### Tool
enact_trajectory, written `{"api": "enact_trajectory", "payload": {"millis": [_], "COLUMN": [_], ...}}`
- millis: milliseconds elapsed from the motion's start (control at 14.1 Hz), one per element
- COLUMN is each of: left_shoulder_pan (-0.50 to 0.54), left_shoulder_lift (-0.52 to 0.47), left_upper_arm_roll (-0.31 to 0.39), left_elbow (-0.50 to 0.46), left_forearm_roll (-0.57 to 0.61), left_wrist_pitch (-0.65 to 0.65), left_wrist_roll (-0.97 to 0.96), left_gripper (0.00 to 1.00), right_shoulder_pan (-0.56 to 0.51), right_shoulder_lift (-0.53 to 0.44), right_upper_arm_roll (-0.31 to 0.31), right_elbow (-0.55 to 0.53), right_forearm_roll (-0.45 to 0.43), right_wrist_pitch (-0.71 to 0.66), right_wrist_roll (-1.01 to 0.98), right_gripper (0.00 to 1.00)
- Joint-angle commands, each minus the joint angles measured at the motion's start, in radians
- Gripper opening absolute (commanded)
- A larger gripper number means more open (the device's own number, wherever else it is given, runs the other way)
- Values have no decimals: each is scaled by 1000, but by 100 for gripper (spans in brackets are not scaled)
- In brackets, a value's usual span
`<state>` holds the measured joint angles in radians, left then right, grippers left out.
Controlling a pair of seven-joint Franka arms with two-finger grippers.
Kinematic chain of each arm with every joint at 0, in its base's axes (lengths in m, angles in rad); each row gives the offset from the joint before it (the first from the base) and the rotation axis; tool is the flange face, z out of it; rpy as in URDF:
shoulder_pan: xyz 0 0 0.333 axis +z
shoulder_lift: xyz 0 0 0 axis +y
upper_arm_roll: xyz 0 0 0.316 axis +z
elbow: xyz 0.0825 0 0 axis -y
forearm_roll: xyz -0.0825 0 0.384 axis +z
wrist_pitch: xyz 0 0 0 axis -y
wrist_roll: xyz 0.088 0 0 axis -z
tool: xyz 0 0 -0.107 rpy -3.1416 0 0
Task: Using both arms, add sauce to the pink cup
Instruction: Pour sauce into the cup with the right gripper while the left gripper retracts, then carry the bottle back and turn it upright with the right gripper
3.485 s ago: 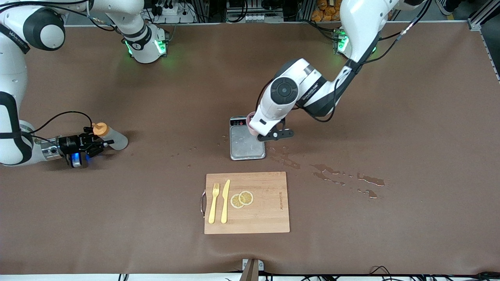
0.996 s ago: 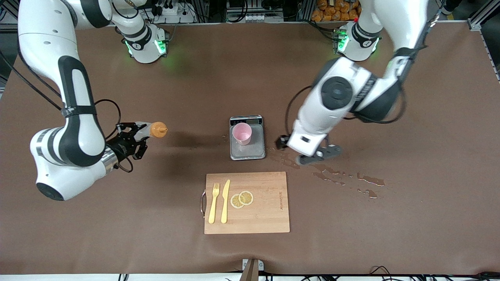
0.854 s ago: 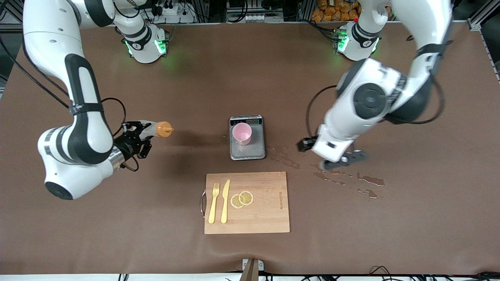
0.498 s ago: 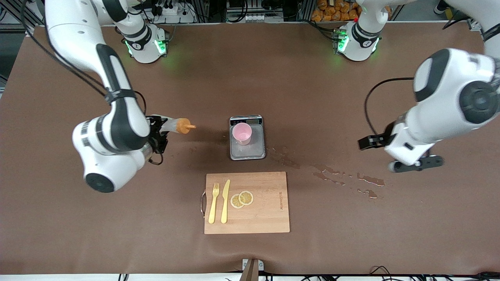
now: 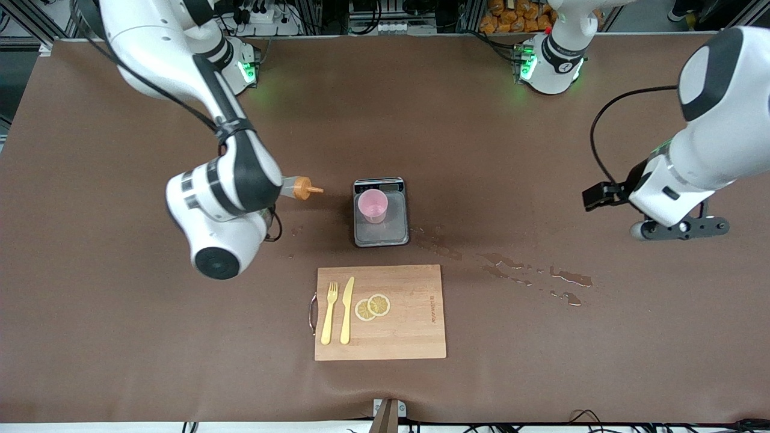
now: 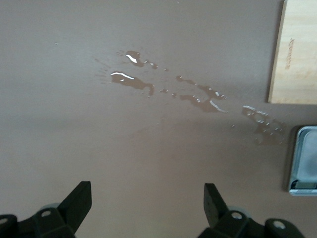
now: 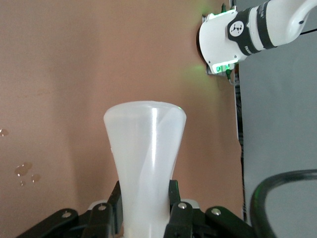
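1. Right gripper (image 7: 146,210): clamped on the sauce bottle (image 7: 145,148), fingers pressed against the squeezed, narrowed part of its whitish body; hung above the brown table (image 5: 120,337) toward the right arm's end, just short of the scale (image 5: 381,211).
2. Sauce bottle (image 5: 299,188): held on its side in the air, orange nozzle aimed at the pink cup (image 5: 373,205), tip well short of the rim.
3. Pink cup: stood upright on the grey scale, near the display end, which lay farther from the front camera.
4. Left gripper (image 6: 147,206): spread wide with nothing between the fingers; hung over bare table toward the left arm's end, well apart from the scale (image 6: 303,161).
5. Spilled puddles (image 5: 529,275): scattered on the table between the scale and the left gripper, seen also as a glinting trail (image 6: 168,87) from the left wrist.
6. Wooden cutting board (image 5: 415,337): lay nearer the front camera than the scale, carrying a yellow fork (image 5: 328,313), a yellow knife (image 5: 346,310) and two lemon slices (image 5: 372,307).
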<state>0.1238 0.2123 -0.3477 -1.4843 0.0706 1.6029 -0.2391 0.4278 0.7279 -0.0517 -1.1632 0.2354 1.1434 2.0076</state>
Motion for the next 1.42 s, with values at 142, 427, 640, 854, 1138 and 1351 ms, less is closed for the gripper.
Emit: {"api": "enact_trajectory", "payload": {"millis": [142,427,640,854,1138,1351], "left_shoulder_pan": [-159,-193,-190,-188,-190,-190], "left_shoulder_lift": [-129,-177,-197,-197,-200,-200], "left_upper_arm_roll": [220,285,286,286,279,276], "left_elbow": [-77,-80,-77,-77,-77,-79], "left_forearm_roll": [18,3,-38,-38,-46,-46], "left_wrist_pitch": [-66,-104,-121,-124,-135,-136], "left_wrist_roll": [119,199,159,159,156,156], "left_gripper": [100,100,100,100,100,100], "right_shoulder_pan": [40,57,60,60,60,31], "right_shoulder_lift": [-8,-7,-4,-4,-4,-8], "right_upper_arm_roll": [-7,-7,-7,-5,-5,-4], "right_elbow": [8,10,17,19,17,11], "right_forearm_roll": [-62,-99,-103,-102,-103,-94], "right_wrist_pitch": [-25,-37,-39,-30,-24,-31], "right_wrist_roll": [49,114,132,132,132,68], "right_gripper": [37,36,36,29,25,30]}}
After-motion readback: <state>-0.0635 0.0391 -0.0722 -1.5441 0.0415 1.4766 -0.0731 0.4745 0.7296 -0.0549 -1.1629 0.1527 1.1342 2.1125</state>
